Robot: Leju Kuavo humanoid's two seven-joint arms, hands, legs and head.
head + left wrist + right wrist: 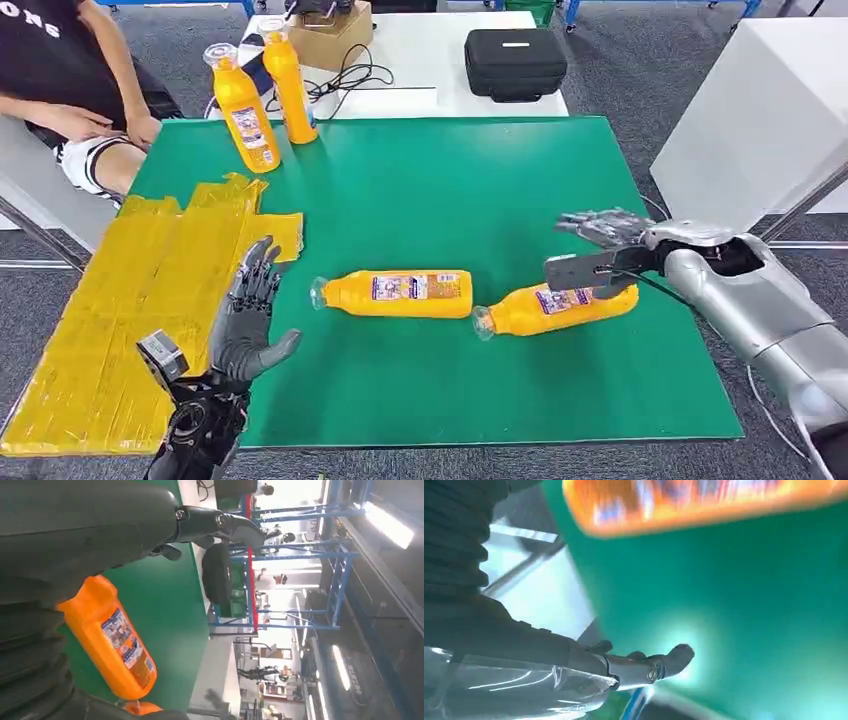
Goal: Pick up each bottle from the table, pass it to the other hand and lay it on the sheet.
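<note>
Two orange bottles lie on the green table (450, 190): one (395, 294) in the middle, another (555, 307) to its right, both with their necks to the left. Two more orange bottles (245, 110) (290, 85) stand upright at the far left corner. A yellow sheet (130, 310) covers the table's left side. My right hand (605, 235) hovers open just above and behind the right lying bottle (704, 502), holding nothing. My left hand (250, 315) is open, fingers spread, at the sheet's right edge, left of the middle bottle (115, 640).
A person sits at the far left, hands on knees (100, 125). Behind the green table stands a white table with a black case (515, 62), a cardboard box (335, 40) and cables. A white cabinet (760, 110) is at the right.
</note>
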